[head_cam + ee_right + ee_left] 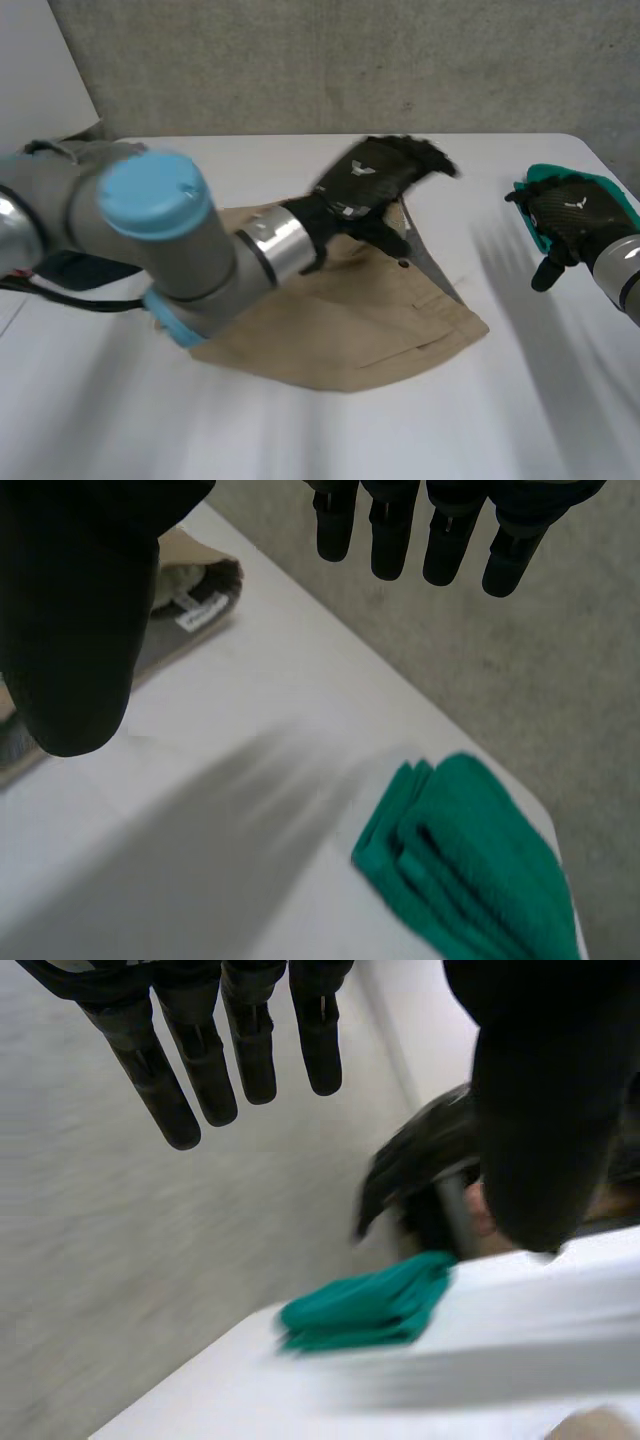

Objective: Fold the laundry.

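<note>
The tan shorts (350,330) lie spread out and a bit rumpled in the middle of the white tabletop (250,430), the left hand (375,180) over their far edge with fingers (200,1070) straight and empty, the right hand (570,220) also open and empty near a folded green cloth (470,860) at the far right corner.

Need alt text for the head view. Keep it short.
The robot's left arm reaches across a white table, its left hand open above the far edge of a rumpled tan garment. At the table's right side, the open right hand is beside a folded green cloth.
</note>
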